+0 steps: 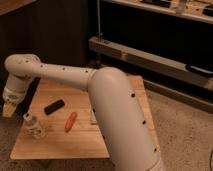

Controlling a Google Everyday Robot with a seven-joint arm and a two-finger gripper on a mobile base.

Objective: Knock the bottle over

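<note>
Camera view: gripper (9, 109) sits at 10 o'clock of the bottle (33, 125); I can't tell its state. Bottle looks light, rigid, tippy; I'd push high up.

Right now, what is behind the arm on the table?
Only the edge of a clear container shows; the rest of the table there is covered. The claw hangs past the left edge, near the bottle.
</note>
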